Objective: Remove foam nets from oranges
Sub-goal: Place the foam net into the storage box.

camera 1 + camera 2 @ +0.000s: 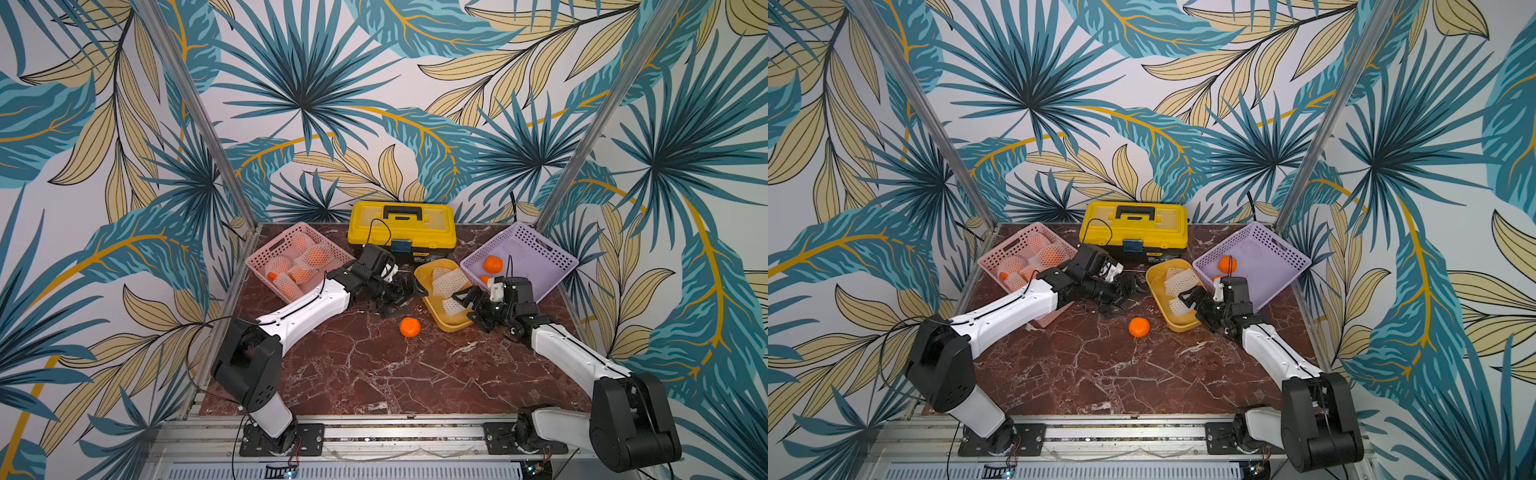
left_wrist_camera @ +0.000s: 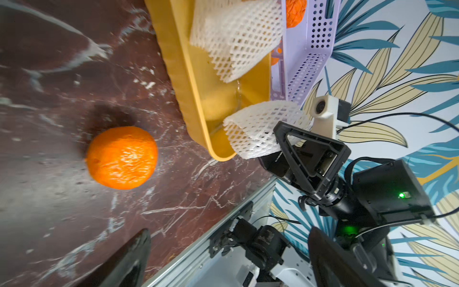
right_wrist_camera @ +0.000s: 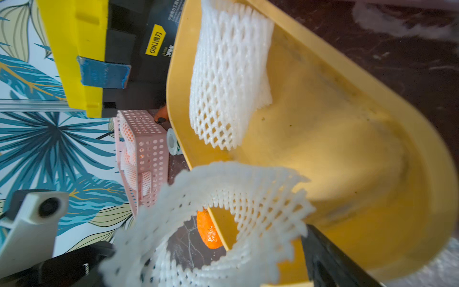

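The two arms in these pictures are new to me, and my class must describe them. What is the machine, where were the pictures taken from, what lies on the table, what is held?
A robot: two arms, each ending in a two-fingered gripper. Two pictures look down on the table; two come from cameras on the wrists. On the table: a pink basket of netted oranges, a purple basket with bare oranges, a yellow tray of empty nets, a yellow toolbox, and one loose orange. The left gripper is open and empty. The right gripper is open; a foam net sits loosely between its jaws over the tray's rim.
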Tool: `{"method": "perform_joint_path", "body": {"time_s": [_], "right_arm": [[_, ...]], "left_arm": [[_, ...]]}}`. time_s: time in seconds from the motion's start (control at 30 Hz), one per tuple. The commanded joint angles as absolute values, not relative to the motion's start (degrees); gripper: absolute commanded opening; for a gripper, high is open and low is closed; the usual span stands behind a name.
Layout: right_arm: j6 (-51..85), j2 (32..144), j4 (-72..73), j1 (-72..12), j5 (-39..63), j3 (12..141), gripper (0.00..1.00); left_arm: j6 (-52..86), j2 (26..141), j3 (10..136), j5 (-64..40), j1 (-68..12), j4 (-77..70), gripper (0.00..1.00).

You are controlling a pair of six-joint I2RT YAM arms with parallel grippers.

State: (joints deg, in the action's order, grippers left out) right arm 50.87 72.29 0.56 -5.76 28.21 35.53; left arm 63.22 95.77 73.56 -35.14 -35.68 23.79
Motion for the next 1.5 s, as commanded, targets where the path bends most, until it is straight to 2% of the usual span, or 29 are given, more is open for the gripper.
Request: {"method": "perform_joint_path", "body": {"time_s": [0.0, 0.27, 0.53, 0.8, 0.93, 1.03, 1.13, 1.2, 1.3, 1.4, 1.47], "right_arm": [[55.84, 70.55, 8.94, -5.28, 31.15, 32.00, 0.95], [60.95, 71.28, 17.78, -4.83, 33.02, 28.85, 0.93], [60.47, 70.69, 16.99, -4.74, 33.40, 28.65, 0.92], [59.90, 69.33, 15.55, -4.65, 33.27, 28.30, 0.92], [57.65, 66.89, 10.51, -4.14, 31.55, 28.74, 0.93], [55.55, 64.85, 6.13, -3.53, 30.11, 29.09, 0.98], [54.17, 63.55, 2.53, -2.52, 29.77, 29.46, 1.00], [52.99, 62.23, -0.37, -2.12, 28.11, 30.00, 0.99], [49.59, 59.85, -7.38, -2.11, 23.66, 32.14, 0.99], [45.23, 58.89, -17.05, -2.03, 19.31, 35.84, 1.00], [43.63, 58.19, -20.78, -2.03, 16.70, 37.58, 0.99]], "left_arm": [[74.08, 98.59, 74.53, -37.20, -37.09, 12.24, 0.95], [84.55, 105.16, 78.05, -36.10, -39.80, 4.10, 0.76], [89.97, 110.81, 80.73, -34.75, -40.80, -0.45, 0.55], [90.57, 112.59, 81.25, -31.58, -40.97, -0.52, 0.13], [90.60, 114.40, 81.17, -31.23, -40.97, -0.45, 0.00], [90.40, 115.61, 80.71, -30.88, -40.96, -0.44, 0.00], [90.22, 116.85, 80.59, -30.26, -41.03, -0.11, 0.01], [89.45, 118.40, 82.38, -30.96, -41.13, 1.26, 0.25], [87.34, 120.15, 85.61, -31.97, -41.45, 3.18, 0.40], [82.56, 119.39, 88.39, -28.96, -41.38, 9.91, 0.47], [79.79, 119.33, 90.76, -28.43, -41.29, 13.39, 0.67]]}}
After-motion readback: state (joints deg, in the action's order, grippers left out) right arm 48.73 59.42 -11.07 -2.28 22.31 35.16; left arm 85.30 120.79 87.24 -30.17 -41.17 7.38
